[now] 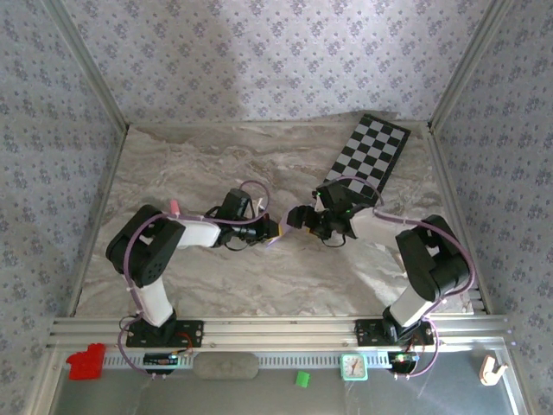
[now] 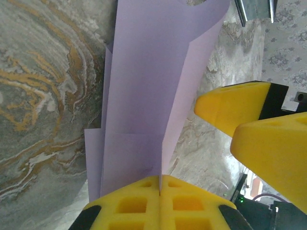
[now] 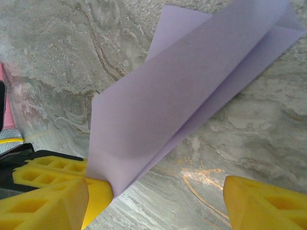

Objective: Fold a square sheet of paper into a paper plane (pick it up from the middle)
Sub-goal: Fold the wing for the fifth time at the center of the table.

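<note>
Surface: grey marble-look tabletop (image 1: 216,285), floral walls behind. Pale lilac folded paper plane (image 2: 153,86): long, narrow, layered flaps, sharp centre crease, lifted off table approx mid-table. L gripper (image 2: 159,189) fingers pressed together, pinching its end. R gripper (image 3: 153,211) fingers spread wide, close by paper.

Paper plane (image 2: 148,86) cut off at top edge; near end hidden in left pincer (image 2: 159,186).

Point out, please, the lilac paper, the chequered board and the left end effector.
lilac paper (image 2: 144,86), left wrist view, centre panel
chequered board (image 1: 371,156), top view, middle
left end effector (image 2: 159,184), left wrist view, fingertip seam
</note>
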